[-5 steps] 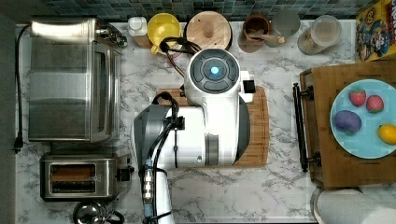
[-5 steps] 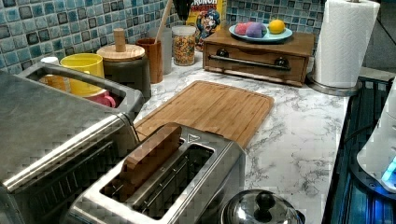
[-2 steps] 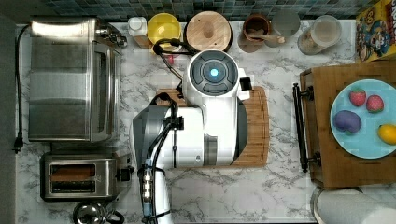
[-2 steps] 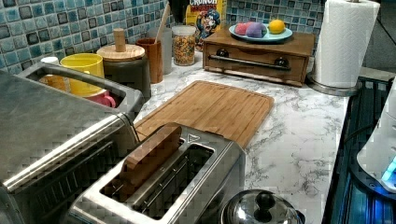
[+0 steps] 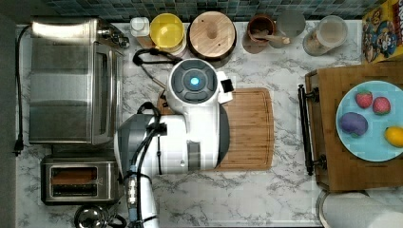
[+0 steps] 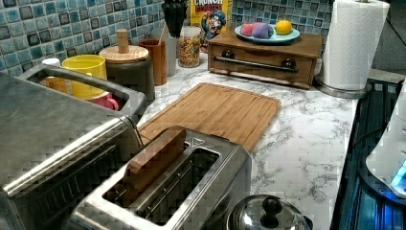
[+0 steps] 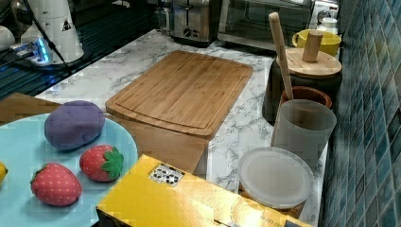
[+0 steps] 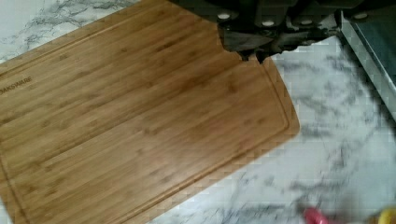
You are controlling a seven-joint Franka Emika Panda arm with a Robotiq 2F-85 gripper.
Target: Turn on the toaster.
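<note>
The toaster [image 5: 78, 180] is a small steel box at the top view's lower left, below the big toaster oven. A brown slice [image 6: 153, 160] stands in one of its two slots. It also appears at the far end of the counter as the toaster [image 7: 191, 19] in the right view. My gripper [image 8: 254, 53] hangs above a corner of the bamboo cutting board [image 8: 140, 121], shut with nothing in it. It hangs well apart from the toaster. In the left view the gripper [image 6: 174, 21] is high over the back of the counter. The white arm [image 5: 190, 123] covers the board's left half in the top view.
A large toaster oven [image 5: 71, 80] stands beside the toaster, and a pot lid [image 6: 268, 215] sits at its other side. A yellow mug [image 5: 167, 31], a wooden-lidded canister [image 5: 212, 33] and jars line the tiled wall. A wooden box [image 5: 328, 137] carries a fruit plate; a paper towel roll [image 6: 354, 43] stands nearby.
The arm's wrist has shifted toward the top view's left, nearer the toaster oven, and the gripper has come into the left view's top. The toaster and slice have not moved.
</note>
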